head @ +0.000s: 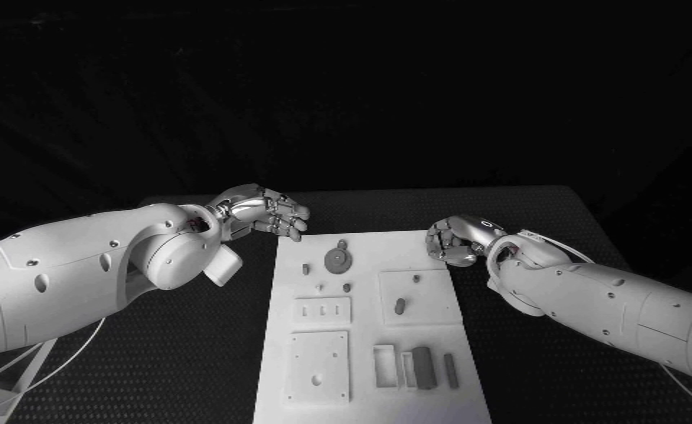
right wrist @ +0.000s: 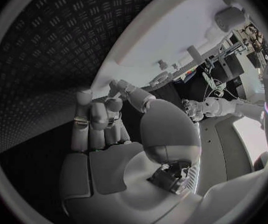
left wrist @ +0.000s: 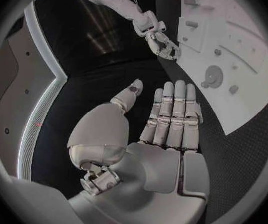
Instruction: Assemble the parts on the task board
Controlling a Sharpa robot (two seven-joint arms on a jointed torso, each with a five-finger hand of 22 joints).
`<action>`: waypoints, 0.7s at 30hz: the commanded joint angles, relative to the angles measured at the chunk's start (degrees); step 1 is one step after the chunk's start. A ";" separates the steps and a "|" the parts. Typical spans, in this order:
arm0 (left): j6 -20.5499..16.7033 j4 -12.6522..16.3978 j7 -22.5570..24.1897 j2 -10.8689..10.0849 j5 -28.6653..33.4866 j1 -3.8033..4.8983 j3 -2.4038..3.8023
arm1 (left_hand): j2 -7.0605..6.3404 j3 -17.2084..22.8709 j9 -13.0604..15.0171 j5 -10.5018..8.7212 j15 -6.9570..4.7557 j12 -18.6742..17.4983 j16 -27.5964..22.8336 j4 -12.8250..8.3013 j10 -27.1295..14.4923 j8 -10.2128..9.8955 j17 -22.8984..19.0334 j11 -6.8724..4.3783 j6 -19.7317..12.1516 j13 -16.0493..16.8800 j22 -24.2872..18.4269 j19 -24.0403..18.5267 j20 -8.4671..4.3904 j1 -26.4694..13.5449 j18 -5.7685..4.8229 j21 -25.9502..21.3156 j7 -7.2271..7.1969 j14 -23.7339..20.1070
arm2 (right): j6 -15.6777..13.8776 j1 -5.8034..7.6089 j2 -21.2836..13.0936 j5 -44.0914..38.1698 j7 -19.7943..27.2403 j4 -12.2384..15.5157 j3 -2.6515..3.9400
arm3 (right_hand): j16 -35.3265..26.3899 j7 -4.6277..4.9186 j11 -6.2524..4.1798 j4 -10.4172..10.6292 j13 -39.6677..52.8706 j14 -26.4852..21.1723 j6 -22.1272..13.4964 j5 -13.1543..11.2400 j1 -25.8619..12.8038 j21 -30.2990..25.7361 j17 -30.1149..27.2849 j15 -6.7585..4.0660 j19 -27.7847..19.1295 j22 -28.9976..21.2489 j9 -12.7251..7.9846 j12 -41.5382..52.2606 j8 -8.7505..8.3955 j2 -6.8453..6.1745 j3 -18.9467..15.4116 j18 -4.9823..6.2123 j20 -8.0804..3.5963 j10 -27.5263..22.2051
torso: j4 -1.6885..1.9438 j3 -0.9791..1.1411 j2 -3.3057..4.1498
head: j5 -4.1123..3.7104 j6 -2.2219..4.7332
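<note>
Board (head: pixel 368 384) centered on table (head: pixel 173 384), between both hands; parts lying on it, including round disc (head: pixel 338 260) near far end and dark pieces (head: pixel 424 368) at near right. Left hand (head: pixel 264 212) just off far-left corner, fingers close together and slightly curled, empty. Right hand (head: pixel 457 239) at far-right edge, fingers curled in, apparently grasping nothing. Likely pre-grasp stage, no part picked yet. Next: choose a part, reach over board, close fingers on it.

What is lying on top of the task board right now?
On the task board lie a round part, a small peg and upright bars. Both hands hang beside it, covering nothing.
</note>
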 commanded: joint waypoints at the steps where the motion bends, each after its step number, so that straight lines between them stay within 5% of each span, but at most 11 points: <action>1: 0.10 0.19 -0.72 -0.08 -1.53 0.04 0.05 | 0.11 0.09 0.02 -0.23 0.03 0.32 0.23 0.13 0.49 0.14 0.11 0.03 0.50 0.09 0.05 0.54 0.03 -0.27 -0.10 0.21 0.08 0.47 | -0.15 0.00 -0.01 0.00 -1.58 0.07 0.00 | 0.26 -0.68 -1.22 0.47 -0.09 0.03 11.11 0.15 -0.78 0.39 -0.04 -0.44 0.21 1.12 0.26 -0.22 0.29 -0.01 -0.07 0.77 -0.44 -0.58 | 0.10 0.01 0.03 | 0.02 0.05; 21: -0.02 0.55 -0.81 0.06 -1.76 0.05 0.06 | 0.19 0.25 -0.13 -0.22 0.06 -0.06 0.04 -0.11 0.48 -0.42 0.72 0.09 0.59 0.48 -0.05 0.65 -0.23 -0.21 -0.49 -0.10 0.17 0.31 | 1.36 -0.02 1.56 -4.71 -5.78 -0.51 -0.01 | 0.35 -1.35 -1.87 0.95 0.10 0.61 12.42 0.15 -1.34 0.58 -0.08 -1.03 0.72 1.13 1.50 -0.09 0.88 0.11 0.23 0.77 -0.76 0.40 | 0.01 0.11 0.07 | -0.14 0.00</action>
